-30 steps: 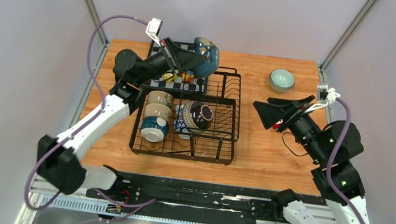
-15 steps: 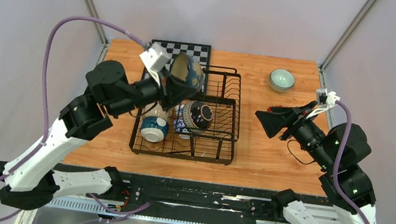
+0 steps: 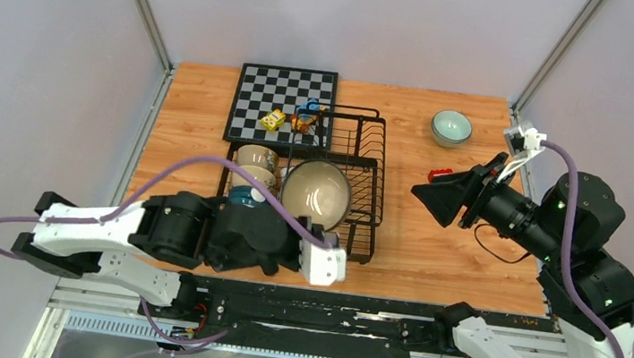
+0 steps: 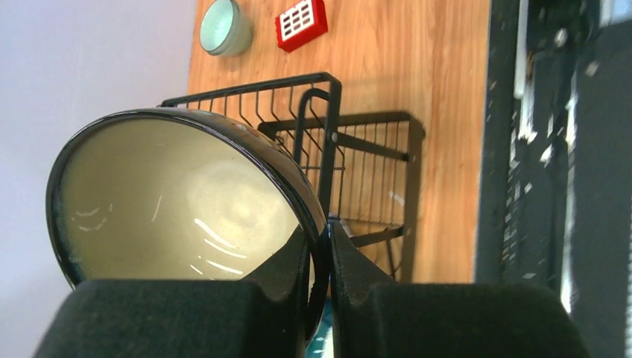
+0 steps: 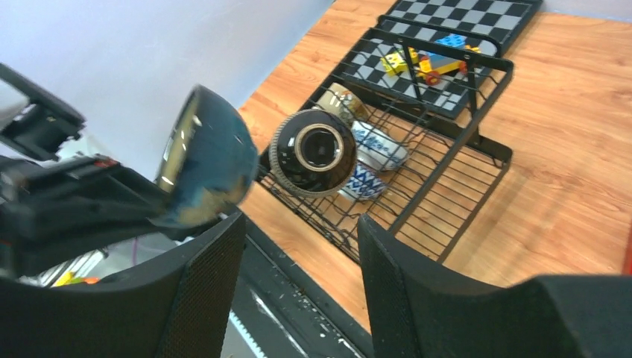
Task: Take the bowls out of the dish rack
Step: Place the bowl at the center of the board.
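Observation:
My left gripper [image 4: 319, 253] is shut on the rim of a teal blue bowl with a beige inside [image 4: 171, 201]. It holds the bowl tilted in the air over the front of the black wire dish rack [image 3: 360, 161], its inside facing up in the top view [image 3: 317, 190]. Beige bowls [image 3: 256, 157] and a blue-banded bowl [image 3: 242, 194] stand at the rack's left side. A dark speckled bowl [image 5: 313, 153] and a blue-and-white patterned bowl [image 5: 376, 145] lie in the rack. A mint green bowl [image 3: 451, 127] sits on the table, far right. My right gripper [image 3: 437, 200] is open and empty, right of the rack.
A chessboard [image 3: 282, 94] with small toy blocks [image 3: 288, 120] lies behind the rack. A red block [image 3: 440, 173] lies on the table near my right gripper. The left arm [image 3: 172, 230] is stretched out, raised, along the table's near edge.
The left arm has swung from the rack's far left corner down to the near edge, carrying the teal bowl, which now faces up. The right gripper has barely moved.

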You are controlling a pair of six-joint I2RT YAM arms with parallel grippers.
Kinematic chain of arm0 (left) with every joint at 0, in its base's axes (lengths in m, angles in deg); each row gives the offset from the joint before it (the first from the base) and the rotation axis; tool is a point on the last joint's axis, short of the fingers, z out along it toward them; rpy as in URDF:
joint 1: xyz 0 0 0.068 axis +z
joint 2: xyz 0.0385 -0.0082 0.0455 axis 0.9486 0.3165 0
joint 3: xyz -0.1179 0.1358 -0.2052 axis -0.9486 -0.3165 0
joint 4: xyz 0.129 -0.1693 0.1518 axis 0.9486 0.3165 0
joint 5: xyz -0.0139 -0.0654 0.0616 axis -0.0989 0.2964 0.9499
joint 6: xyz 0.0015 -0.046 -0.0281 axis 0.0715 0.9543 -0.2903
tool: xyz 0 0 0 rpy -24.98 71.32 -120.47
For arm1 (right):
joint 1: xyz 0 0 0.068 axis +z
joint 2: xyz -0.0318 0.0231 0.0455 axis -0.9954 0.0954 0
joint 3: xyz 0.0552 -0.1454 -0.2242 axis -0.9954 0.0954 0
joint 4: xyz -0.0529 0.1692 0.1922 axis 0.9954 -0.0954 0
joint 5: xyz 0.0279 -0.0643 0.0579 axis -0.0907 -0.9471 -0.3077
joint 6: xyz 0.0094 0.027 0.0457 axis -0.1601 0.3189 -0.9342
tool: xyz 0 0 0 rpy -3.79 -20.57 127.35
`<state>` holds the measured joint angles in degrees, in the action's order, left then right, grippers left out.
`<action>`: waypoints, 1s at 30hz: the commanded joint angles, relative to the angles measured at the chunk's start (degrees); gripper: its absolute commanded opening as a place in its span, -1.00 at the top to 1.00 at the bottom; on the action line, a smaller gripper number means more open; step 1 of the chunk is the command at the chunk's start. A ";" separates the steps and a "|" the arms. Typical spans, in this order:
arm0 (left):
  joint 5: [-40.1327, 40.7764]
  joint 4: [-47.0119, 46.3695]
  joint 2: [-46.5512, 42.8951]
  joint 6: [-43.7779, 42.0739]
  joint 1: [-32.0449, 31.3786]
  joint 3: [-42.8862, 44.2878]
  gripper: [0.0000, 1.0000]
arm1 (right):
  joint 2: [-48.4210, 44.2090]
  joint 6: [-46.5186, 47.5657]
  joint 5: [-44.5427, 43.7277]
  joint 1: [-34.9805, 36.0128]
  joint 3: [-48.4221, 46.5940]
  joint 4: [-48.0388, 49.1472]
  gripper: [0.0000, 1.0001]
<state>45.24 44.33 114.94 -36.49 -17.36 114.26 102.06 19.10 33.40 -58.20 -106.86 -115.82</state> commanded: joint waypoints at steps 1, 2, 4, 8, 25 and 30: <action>11.55 1.92 1.39 -15.84 -6.13 0.77 1.00 | 6.00 1.23 4.55 2.35 -9.14 -10.58 -0.16; 11.63 2.86 1.78 -17.45 -7.11 0.84 1.00 | 7.97 1.78 3.77 3.30 -11.78 -13.34 -0.14; 9.71 5.65 2.33 -20.00 -8.40 1.24 1.00 | 11.33 3.33 0.85 5.27 -16.54 -17.79 -0.11; 3.87 11.09 3.55 -20.29 -10.55 3.76 1.00 | 17.50 6.02 -6.09 11.74 -25.82 -26.44 -0.11; -9.75 23.02 9.86 -15.39 -13.65 9.61 1.00 | 32.51 2.68 -34.95 45.25 -38.36 -43.70 -0.07; -10.23 24.80 11.60 -16.21 -13.83 10.33 1.00 | 36.76 0.63 -37.81 51.29 -41.12 -46.70 -0.05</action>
<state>34.57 69.03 125.76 -51.42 -30.60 122.21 136.07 22.42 0.46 -10.99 -144.96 -156.54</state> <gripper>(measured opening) 0.118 0.529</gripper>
